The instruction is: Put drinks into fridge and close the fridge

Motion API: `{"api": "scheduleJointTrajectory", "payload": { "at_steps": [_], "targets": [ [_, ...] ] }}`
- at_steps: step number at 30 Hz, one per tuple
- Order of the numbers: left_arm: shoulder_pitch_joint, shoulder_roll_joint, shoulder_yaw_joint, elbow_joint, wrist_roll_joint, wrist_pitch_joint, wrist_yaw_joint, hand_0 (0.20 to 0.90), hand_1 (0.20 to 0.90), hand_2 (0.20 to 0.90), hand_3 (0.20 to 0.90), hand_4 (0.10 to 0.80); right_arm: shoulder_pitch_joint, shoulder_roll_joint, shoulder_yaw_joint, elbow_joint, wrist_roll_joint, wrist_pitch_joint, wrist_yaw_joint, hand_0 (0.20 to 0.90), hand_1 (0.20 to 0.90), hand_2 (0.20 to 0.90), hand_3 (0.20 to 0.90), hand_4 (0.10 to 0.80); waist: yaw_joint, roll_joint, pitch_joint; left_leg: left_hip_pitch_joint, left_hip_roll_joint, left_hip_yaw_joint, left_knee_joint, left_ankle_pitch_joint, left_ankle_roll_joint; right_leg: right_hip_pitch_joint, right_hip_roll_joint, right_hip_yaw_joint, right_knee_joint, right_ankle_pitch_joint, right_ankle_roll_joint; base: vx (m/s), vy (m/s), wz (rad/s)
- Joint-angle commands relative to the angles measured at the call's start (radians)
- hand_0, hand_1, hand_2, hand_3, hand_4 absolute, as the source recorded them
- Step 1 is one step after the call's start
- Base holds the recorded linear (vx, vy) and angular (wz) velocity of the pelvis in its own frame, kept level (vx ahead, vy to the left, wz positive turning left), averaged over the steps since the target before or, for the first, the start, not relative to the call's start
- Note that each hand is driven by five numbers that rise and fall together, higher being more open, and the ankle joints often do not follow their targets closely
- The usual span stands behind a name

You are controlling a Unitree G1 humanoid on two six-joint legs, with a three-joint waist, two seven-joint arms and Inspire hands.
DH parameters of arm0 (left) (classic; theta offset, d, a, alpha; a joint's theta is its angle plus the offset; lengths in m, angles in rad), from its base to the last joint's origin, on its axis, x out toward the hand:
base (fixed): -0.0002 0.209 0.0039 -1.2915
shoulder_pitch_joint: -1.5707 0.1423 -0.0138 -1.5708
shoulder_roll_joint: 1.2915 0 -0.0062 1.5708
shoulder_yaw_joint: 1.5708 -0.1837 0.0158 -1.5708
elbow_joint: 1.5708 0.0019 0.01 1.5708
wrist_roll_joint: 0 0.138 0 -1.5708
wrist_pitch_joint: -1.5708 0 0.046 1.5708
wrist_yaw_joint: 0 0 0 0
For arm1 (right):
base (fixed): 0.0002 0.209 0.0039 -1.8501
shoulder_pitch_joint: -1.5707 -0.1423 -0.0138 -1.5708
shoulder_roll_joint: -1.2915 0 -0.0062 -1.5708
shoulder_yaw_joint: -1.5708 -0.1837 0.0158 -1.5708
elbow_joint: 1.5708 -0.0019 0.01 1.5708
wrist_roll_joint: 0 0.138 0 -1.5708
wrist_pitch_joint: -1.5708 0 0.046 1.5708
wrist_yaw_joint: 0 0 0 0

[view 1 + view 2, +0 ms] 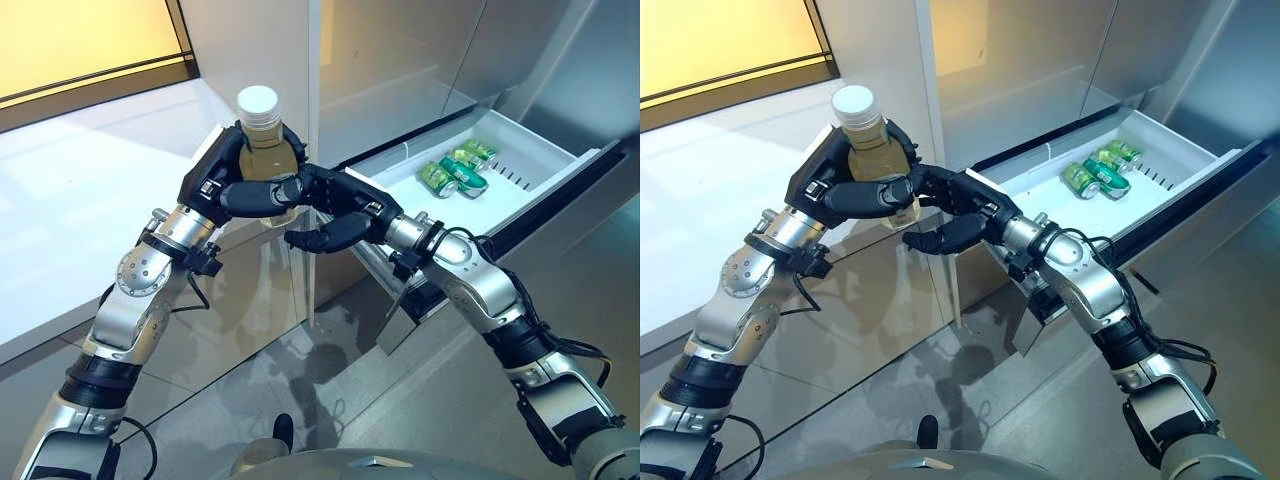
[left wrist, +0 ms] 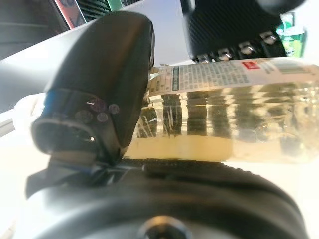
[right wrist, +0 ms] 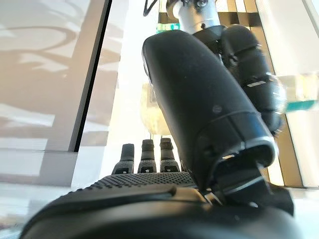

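Observation:
A clear bottle (image 1: pixel 266 150) of pale yellow drink with a white cap is held upright in front of the fridge, well left of the open drawer. My left hand (image 1: pixel 222 178) is shut on it, thumb across its front and fingers wrapped behind; its wrist view shows the bottle (image 2: pixel 239 119) pressed against the thumb (image 2: pixel 99 94). My right hand (image 1: pixel 345 208) reaches in from the right at the bottle's lower part. It is open, its fingers lying by my left fingers and its thumb (image 3: pixel 204 109) spread below. Three green cans (image 1: pixel 455 175) lie in the white fridge drawer (image 1: pixel 560 165).
The drawer stands pulled out at the right, its front panel (image 1: pixel 610 200) towards me. A steel fridge front (image 1: pixel 400 70) rises behind the hands. A white counter (image 1: pixel 70 190) runs along the left, over a glossy lower panel (image 1: pixel 240 310).

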Motion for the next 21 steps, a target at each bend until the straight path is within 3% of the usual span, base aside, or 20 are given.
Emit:
{"api": "scheduleJointTrajectory", "payload": {
  "at_steps": [1,21],
  "targets": [
    [-0.21,-0.021,0.015,-0.111,-0.109,-0.115,-0.002,0.3,0.3,0.3,0.2,0.1,-0.138,0.058,0.008,-0.013,0.094,-0.056,-0.008,0.9,0.9,0.9,0.9,0.8,0.006,0.021,-0.125,0.073,-0.026,-0.017,0.001,-0.163,0.012,-0.073,-0.003,-0.015,0.005,0.055,0.049,0.0,0.0,0.0],
    [-0.22,-0.048,-0.028,-0.104,-0.168,-0.059,-0.068,0.3,0.3,0.3,0.2,0.1,-0.214,0.097,0.061,0.032,0.13,-0.062,-0.022,0.9,0.9,0.9,0.9,0.8,0.02,0.021,-0.128,0.074,-0.026,-0.022,0.001,-0.162,0.015,-0.071,-0.004,-0.022,0.005,0.054,0.046,0.003,0.0,0.0]
  ]
}}
